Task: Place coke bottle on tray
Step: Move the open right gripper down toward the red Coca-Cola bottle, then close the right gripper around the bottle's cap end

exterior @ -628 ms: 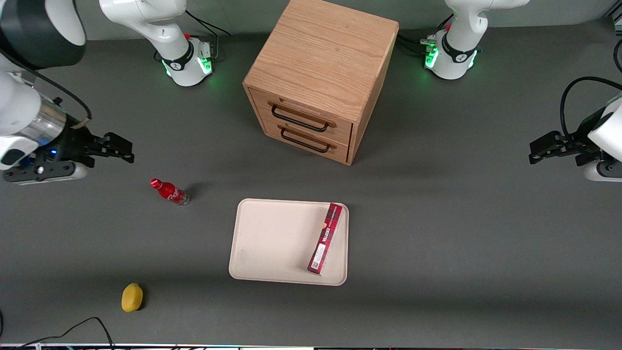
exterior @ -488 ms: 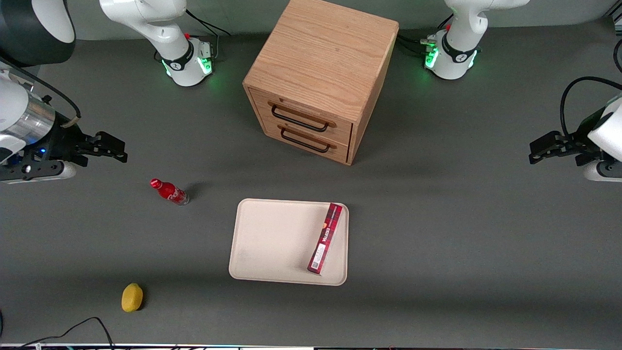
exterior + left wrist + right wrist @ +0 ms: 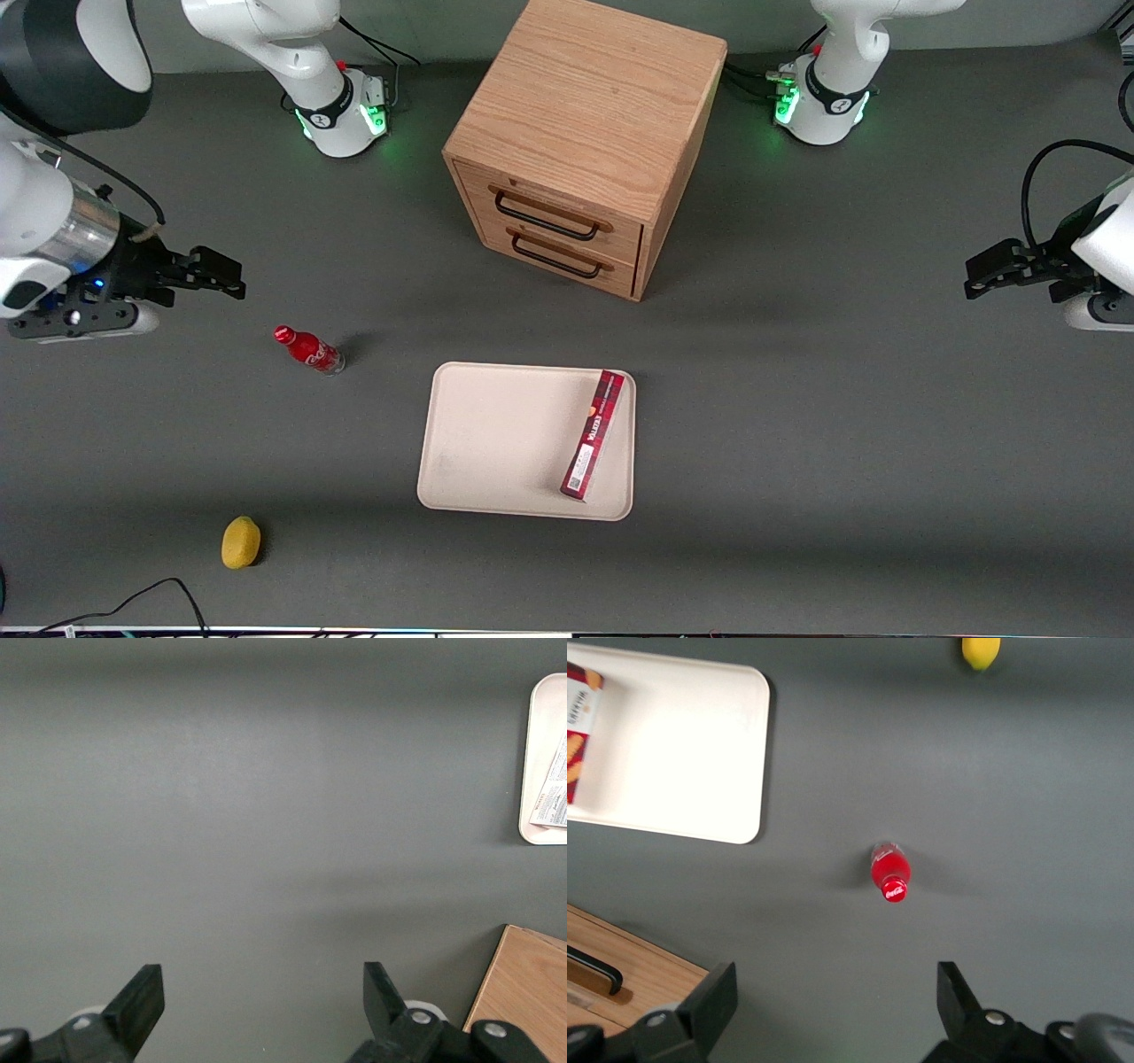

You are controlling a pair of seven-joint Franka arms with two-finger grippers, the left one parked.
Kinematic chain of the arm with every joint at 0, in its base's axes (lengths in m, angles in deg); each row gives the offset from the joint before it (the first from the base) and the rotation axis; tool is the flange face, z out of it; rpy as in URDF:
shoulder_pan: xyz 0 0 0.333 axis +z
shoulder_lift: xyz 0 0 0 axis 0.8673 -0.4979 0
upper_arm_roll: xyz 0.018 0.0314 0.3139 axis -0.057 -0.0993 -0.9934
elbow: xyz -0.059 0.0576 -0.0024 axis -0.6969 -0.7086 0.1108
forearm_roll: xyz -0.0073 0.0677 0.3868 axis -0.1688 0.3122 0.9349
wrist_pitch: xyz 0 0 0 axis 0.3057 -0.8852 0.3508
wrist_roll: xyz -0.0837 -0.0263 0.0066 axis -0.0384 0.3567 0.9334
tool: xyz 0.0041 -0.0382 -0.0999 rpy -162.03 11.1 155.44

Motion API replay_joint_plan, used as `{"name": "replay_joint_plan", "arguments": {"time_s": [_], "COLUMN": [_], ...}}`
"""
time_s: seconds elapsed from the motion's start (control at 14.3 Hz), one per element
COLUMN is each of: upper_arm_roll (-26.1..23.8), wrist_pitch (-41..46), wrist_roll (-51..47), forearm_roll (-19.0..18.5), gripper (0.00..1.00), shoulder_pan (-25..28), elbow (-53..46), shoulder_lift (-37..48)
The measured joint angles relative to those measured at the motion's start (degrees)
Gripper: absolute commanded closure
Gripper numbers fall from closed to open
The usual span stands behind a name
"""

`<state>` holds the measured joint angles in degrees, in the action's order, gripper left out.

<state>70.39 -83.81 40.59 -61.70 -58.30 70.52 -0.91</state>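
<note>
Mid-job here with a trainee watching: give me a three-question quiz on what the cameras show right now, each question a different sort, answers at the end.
1. True or false: the small red-capped coke bottle already rests on the flat cream-beige tray.
2. Multiple choice: what lies on the tray? A) the yellow lemon B) the long red box C) nothing
3. Short answer: where is the right arm's gripper, and how do its fingers stand?

Key
1. False: the bottle stands on the grey table, apart from the tray, toward the working arm's end.
2. B.
3. It hovers above the table, farther from the front camera than the bottle, fingers open and holding nothing.
</note>
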Motion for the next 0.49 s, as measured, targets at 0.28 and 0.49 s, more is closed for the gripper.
{"name": "replay_joint_plan", "arguments": {"time_s": [0.28, 0.49], "upper_arm_roll": [0.00, 0.00], "wrist_pitch": [-10.70, -22.35], "wrist_roll": [-0.04, 0.55], "forearm_roll": [0.00, -0.01], "gripper": [0.00, 0.01], "shoulder_pan": [-0.03, -0.18], "elbow": [10.41, 22.99], "shoulder_lift": [-2.40, -0.08]}}
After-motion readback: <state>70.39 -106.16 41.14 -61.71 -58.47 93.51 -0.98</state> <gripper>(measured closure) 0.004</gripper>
